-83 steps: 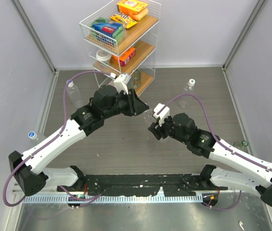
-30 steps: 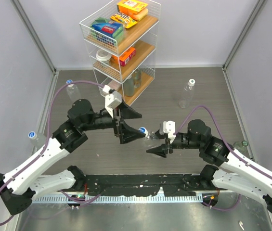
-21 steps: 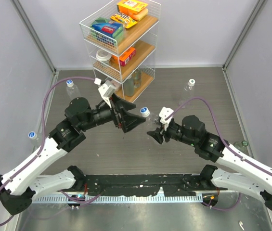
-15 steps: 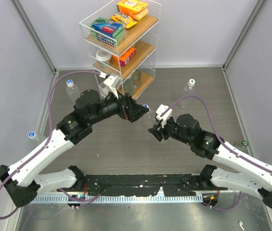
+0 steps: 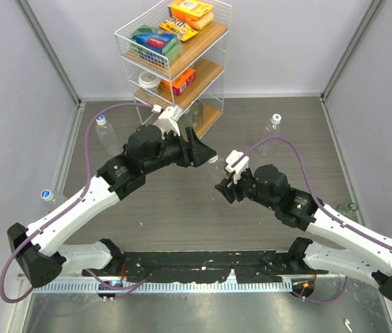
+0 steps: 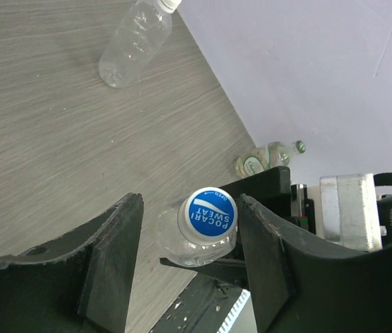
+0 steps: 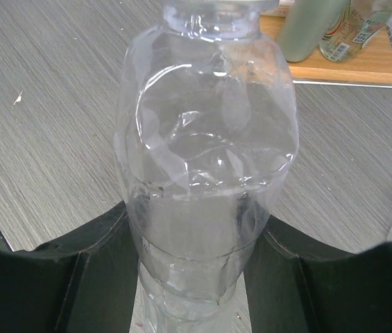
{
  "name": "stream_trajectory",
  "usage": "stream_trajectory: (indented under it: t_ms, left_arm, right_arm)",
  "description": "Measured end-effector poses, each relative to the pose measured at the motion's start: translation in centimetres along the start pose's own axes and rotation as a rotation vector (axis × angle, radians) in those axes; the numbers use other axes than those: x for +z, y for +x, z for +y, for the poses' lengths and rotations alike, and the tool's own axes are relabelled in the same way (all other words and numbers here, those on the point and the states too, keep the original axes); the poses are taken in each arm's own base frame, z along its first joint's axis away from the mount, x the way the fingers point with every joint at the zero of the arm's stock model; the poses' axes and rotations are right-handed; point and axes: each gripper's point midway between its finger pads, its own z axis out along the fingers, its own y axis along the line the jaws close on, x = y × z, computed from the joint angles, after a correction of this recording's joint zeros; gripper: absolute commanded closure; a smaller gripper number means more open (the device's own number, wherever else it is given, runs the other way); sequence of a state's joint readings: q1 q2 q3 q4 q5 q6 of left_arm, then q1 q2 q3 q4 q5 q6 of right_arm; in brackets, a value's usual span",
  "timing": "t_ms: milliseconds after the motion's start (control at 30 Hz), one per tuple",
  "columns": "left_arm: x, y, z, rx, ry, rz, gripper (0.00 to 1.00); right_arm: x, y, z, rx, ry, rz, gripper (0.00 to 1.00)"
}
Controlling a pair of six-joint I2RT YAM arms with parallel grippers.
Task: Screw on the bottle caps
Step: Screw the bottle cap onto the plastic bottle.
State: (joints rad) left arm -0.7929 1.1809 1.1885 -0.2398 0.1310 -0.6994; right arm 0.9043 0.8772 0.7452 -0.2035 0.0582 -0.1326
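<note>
My right gripper point(image 5: 227, 186) is shut on the body of a clear ribbed bottle point(image 7: 206, 159) and holds it above the table; its fingers point(image 7: 78, 267) press both sides. The bottle's white cap with a blue top point(image 6: 208, 214) sits on its neck. My left gripper point(image 6: 190, 202) is open around that cap, with the right finger point(image 6: 265, 243) close beside it and a gap on the left. In the top view the left gripper point(image 5: 200, 151) meets the cap point(image 5: 212, 159) at mid-table.
Other capped bottles are around the table: one at back left point(image 5: 103, 133), one at far left point(image 5: 48, 198), one at back right point(image 5: 270, 135) and a green-capped one by the right wall point(image 5: 348, 208). A wire shelf rack point(image 5: 175, 62) with boxes stands at the back.
Over the last second both grippers moved up-table toward the rack with the bottle between them. The left wrist turned about the cap. The right gripper kept its hold.
</note>
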Motion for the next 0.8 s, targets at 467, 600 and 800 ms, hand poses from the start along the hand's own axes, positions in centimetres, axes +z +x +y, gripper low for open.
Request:
stream_trajectory:
  t_ms: [467, 600, 800]
  left_arm:
    - [1.2, 0.2, -0.2, -0.033, 0.023, 0.007, 0.53]
    - [1.4, 0.5, -0.3, -0.036, 0.029, 0.019, 0.63]
    - [1.4, 0.5, -0.6, -0.030, 0.039, 0.018, 0.69]
  right_arm:
    - [0.2, 0.2, -0.1, -0.001, 0.007, 0.010, 0.99]
    - [0.1, 0.6, -0.1, -0.001, 0.005, 0.022, 0.99]
    - [0.1, 0.6, -0.1, -0.002, 0.005, 0.024, 0.99]
